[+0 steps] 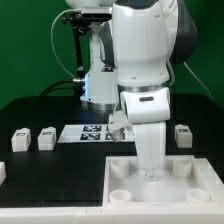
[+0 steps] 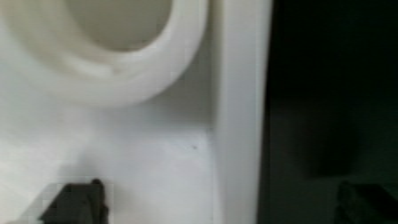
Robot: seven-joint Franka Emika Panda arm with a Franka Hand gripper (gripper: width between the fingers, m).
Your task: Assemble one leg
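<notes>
The large white panel [image 1: 190, 185] with round corner sockets lies at the front of the black table. My gripper [image 1: 150, 172] is down at the panel's far edge. In the wrist view the gripper [image 2: 217, 200] is open, one fingertip [image 2: 71, 202] over the white panel [image 2: 178, 130] and the other over the dark table. A round socket [image 2: 107, 50] lies just ahead, and nothing is between the fingers but the panel's edge. Small white legs with tags stand apart on the table: two at the exterior view's left [image 1: 20, 139] [image 1: 46, 137] and one at its right [image 1: 182, 133].
The marker board [image 1: 92, 132] lies flat behind the panel, near the arm's base. Another small white part [image 1: 3, 172] shows at the exterior view's left edge. A green wall stands behind the black table.
</notes>
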